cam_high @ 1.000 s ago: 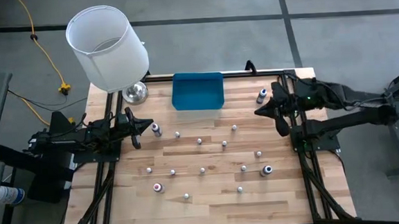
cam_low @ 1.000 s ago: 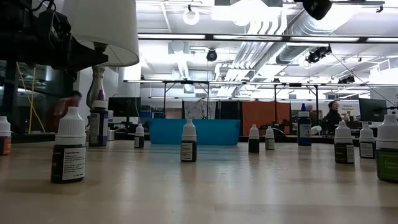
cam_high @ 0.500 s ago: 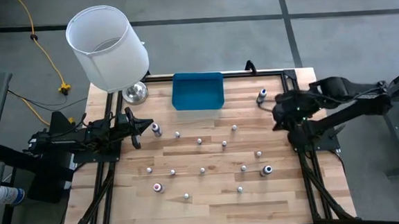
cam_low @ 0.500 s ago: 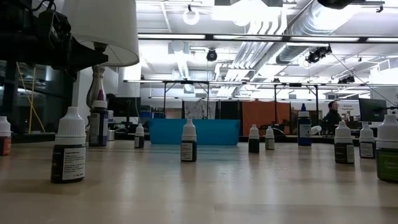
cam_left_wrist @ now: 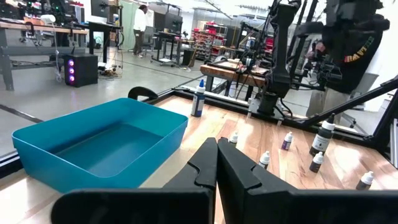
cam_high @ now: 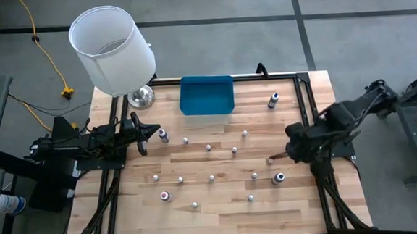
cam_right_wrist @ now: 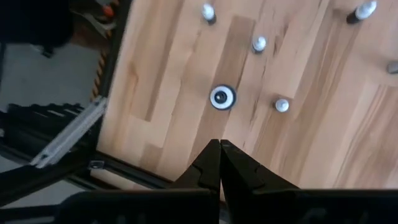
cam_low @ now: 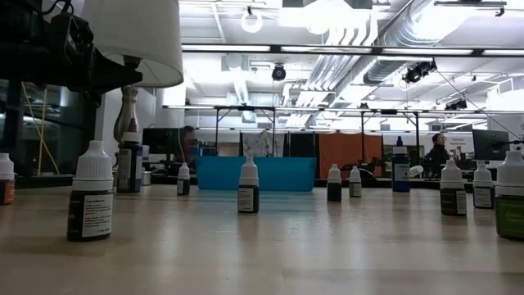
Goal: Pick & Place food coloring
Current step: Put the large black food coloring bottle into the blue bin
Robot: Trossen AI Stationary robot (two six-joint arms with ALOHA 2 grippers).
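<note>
Both grippers are pinched together, empty; right gripper [cam_high: 292,149] is hovering near the worktop's right edge, next needing to part over a food coloring bottle [cam_high: 277,177].

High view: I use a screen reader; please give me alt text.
Small food coloring bottles stand scattered over a wooden table, with a blue bin at its far edge. The right gripper, shut, reaches in; the left gripper waits shut.

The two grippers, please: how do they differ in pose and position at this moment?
The left gripper lies level at the left edge of the table, facing across it past the blue bin; the right gripper points straight down over the right side, near a wide-capped bottle. Both are shut and hold nothing.
</note>
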